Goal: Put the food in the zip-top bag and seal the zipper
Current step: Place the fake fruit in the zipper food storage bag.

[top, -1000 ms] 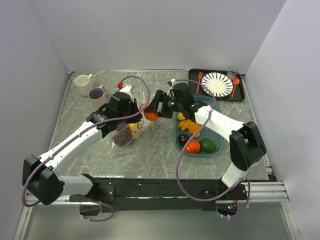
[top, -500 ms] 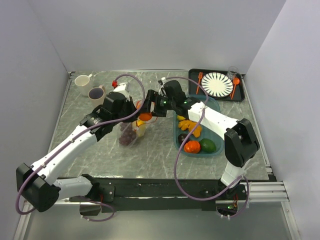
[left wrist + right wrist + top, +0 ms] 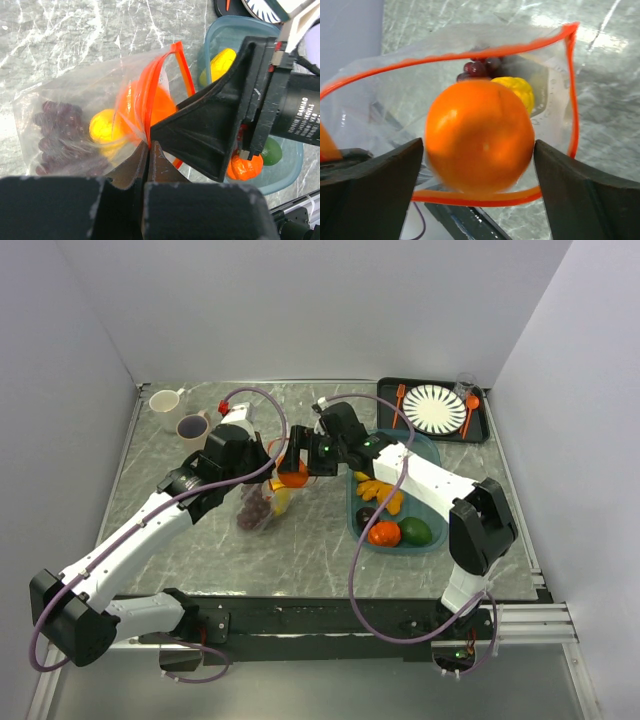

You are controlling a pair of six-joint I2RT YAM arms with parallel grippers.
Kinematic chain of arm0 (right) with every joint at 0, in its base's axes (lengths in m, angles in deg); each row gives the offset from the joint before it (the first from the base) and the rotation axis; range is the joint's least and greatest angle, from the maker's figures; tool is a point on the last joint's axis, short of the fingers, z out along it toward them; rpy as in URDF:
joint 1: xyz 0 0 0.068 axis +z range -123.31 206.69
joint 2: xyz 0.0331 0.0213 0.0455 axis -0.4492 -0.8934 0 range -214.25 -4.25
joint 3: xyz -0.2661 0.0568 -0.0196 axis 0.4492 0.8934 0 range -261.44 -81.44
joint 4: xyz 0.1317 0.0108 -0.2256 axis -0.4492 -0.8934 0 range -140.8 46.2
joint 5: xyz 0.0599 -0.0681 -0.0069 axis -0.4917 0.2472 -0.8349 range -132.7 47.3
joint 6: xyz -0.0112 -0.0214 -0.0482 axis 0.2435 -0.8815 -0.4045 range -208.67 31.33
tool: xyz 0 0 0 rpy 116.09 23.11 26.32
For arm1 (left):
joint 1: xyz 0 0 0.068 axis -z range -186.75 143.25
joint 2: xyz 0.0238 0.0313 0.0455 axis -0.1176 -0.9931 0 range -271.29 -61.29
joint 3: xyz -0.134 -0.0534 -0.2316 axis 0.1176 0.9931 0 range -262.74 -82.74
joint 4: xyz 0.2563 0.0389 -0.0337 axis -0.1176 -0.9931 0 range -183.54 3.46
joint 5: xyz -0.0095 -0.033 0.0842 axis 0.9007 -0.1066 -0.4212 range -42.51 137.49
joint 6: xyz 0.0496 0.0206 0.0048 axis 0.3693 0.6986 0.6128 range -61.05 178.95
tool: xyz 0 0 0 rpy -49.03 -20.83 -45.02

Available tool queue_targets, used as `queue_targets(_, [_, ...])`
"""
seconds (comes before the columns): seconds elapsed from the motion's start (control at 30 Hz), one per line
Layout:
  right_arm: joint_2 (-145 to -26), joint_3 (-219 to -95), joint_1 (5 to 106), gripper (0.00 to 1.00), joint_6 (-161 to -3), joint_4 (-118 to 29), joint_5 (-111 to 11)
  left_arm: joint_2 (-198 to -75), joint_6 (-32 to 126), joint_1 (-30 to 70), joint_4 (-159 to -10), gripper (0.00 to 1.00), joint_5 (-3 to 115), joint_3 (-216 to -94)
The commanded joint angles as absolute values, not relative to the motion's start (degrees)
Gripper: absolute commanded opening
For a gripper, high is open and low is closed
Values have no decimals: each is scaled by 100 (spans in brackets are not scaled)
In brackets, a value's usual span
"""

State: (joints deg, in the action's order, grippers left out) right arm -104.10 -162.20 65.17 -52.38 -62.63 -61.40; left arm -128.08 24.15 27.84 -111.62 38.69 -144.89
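Note:
My left gripper point(image 3: 149, 144) is shut on the orange-red zipper point(image 3: 182, 75) of the clear zip-top bag point(image 3: 75, 95) and holds its mouth open. Dark grapes point(image 3: 55, 135) and a yellow fruit point(image 3: 105, 127) lie inside. My right gripper point(image 3: 479, 145) is at the bag's mouth, open, with an orange fruit point(image 3: 479, 135) between its fingers. The fruit is blurred and there is a sliver of gap at the left finger. In the top view the orange point(image 3: 292, 472) sits just over the bag point(image 3: 262, 502). More food lies in the teal tray point(image 3: 432, 452): a green piece point(image 3: 416, 531), a red-orange one point(image 3: 384, 533) and orange-yellow pieces point(image 3: 378, 490).
Two mugs point(image 3: 165, 400) point(image 3: 193, 426) stand at the back left. A black tray at the back right holds a striped plate point(image 3: 434, 407), an orange fork point(image 3: 399, 405) and spoon point(image 3: 469, 412), with a glass point(image 3: 465, 385) behind. Walls close in on three sides.
The left arm raised the bag's mouth and shifted left. The right gripper carried the orange left to the mouth, and its fingers have spread off the fruit.

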Motion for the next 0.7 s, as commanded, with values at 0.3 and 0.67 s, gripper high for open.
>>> queue_targets(0.3, [-9355,-16011,6431,100,-5466,-6691,-4642,-12598,2353,2805,-11150,1,3642,-14550])
queue_targets(0.67, [-10390,-16564,6405,69,-5396,-7474,-4867,-12581,2371,2805,-11167,1,3598,-14541])
